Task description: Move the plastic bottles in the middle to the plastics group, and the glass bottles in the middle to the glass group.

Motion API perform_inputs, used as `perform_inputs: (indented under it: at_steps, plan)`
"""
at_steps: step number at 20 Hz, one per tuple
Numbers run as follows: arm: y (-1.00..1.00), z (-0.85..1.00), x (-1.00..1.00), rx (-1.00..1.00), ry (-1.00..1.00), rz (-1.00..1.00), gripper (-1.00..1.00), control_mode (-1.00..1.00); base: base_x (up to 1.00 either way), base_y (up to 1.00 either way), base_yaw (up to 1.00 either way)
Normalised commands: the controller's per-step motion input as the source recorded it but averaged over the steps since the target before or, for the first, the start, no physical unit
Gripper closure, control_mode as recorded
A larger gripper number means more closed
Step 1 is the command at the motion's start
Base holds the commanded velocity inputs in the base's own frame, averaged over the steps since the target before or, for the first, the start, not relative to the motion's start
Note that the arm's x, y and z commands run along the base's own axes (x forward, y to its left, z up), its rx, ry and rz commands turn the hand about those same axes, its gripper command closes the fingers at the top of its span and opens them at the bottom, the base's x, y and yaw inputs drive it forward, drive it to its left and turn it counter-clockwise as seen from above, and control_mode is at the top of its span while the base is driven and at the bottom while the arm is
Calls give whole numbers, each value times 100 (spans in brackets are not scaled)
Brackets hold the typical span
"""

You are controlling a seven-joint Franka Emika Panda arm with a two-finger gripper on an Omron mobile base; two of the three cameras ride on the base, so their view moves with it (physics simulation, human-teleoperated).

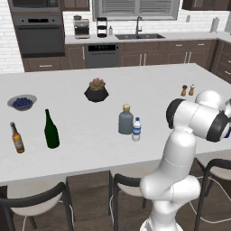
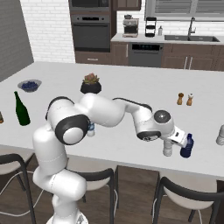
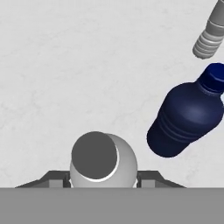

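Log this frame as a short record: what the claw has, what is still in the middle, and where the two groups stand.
claw: closed on the grey water bottle, held upright at the counter, right beside the dark blue bottle
middle of counter: squat grey bottle and blue-label water bottle, side by side
glass group: green wine bottle and brown beer bottle, at the left end
other: another pale bottle at the right edge; whether the held bottle touches the counter cannot be told

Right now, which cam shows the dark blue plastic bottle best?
Hand view: the dark blue plastic bottle is large, cap and ribbed body clear. Right base view shows it small, standing on the white counter beside the claw.
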Motion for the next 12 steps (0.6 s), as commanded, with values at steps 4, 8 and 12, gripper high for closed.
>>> perform_inputs:
  at_steps: [4, 8, 12]
  plan:
    - [0, 0, 0, 0, 0, 0, -100, -100, 0, 0, 0]
    - [0, 0, 0, 0, 0, 0, -100, -100, 0, 0, 0]
    - [0, 0, 0, 0, 0, 0, -100, -100, 0, 0, 0]
